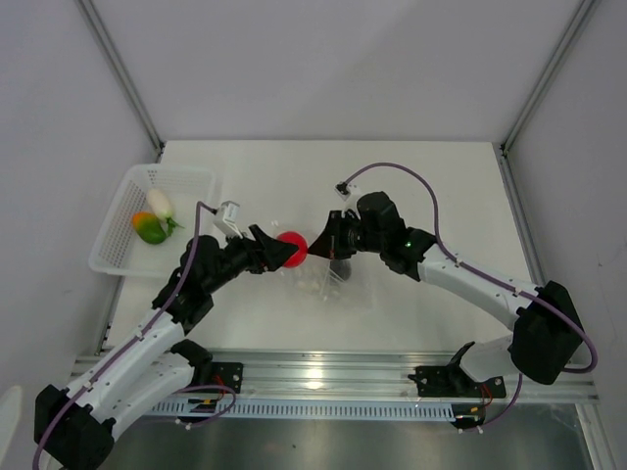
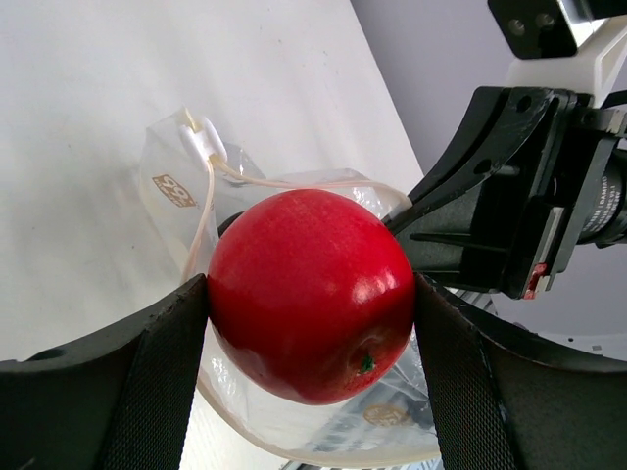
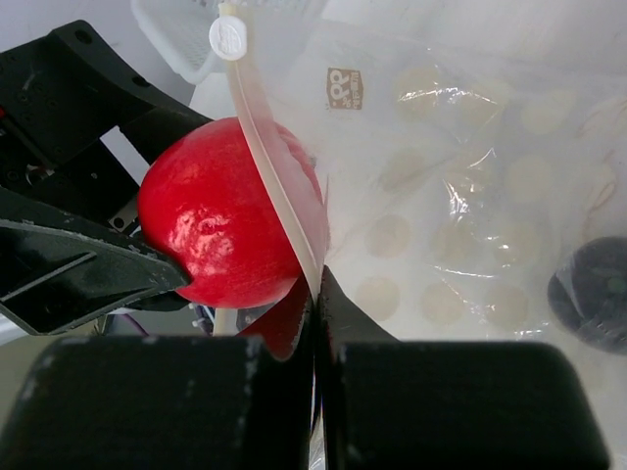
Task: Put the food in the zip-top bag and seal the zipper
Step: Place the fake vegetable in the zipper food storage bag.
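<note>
Two pieces [image 1: 150, 230] lie in basket [image 1: 192, 177]; zipper strip [image 3: 279, 211] crosses the red ball [image 3: 201, 230].

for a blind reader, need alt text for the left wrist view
A red tomato-like ball fills the view, held between the black left jaws. Behind it the clear zip-top bag hangs above a white table, its rim pinched by the right jaws.

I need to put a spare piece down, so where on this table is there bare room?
Free: the far strip of table, from the basket to the right edge, behind both grippers; also the patch beyond the right arm. Crowded: the middle, where the left gripper holds the red ball at the bag that the right gripper pinches.
</note>
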Motion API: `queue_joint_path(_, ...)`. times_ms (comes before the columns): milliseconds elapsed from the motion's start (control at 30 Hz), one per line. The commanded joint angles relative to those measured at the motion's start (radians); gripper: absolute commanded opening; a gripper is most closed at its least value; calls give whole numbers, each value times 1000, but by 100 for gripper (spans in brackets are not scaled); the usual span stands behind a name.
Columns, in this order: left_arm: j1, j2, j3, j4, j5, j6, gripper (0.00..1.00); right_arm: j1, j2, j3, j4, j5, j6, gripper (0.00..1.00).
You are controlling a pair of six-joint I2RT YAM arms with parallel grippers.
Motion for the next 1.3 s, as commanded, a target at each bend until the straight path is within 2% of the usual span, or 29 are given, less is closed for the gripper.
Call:
queue_joint_path(0,-29,-2,12,-6,-34,32,13,7,-54,10,39,27,31,0)
queue_joint_path(300,-53,-5,26,-11,-43,48,67,7,-66,6,35,36,41,0)
queue_joint_path(333,-55,-7,28,-20,-43,52,99,7,-68,6,38,35,45,0)
queue_joint_path(633,-58,-108,91,-134,-89,95,99,6,-80,0,27,62,32,0)
queue_joint_path(733,-58,-128,141,-224,-137,95,100,6,-86,-14,30,73,28,0)
queue_joint_path(933,-57,-109,218,-353,-299,100,99,1,-103,-25,-4,95,-23,0)
queue_joint_path(1100,-47,-68,270,-474,-563,23,100,-9,-119,-28,-51,118,-89,0)
queue_joint_path(1200,-17,-51,293,-516,-666,9,100,-13,-120,-37,-57,124,-113,0)
queue_joint_path(1267,57,-25,319,-539,-665,-9,99,-20,-120,-43,-51,112,-116,0)
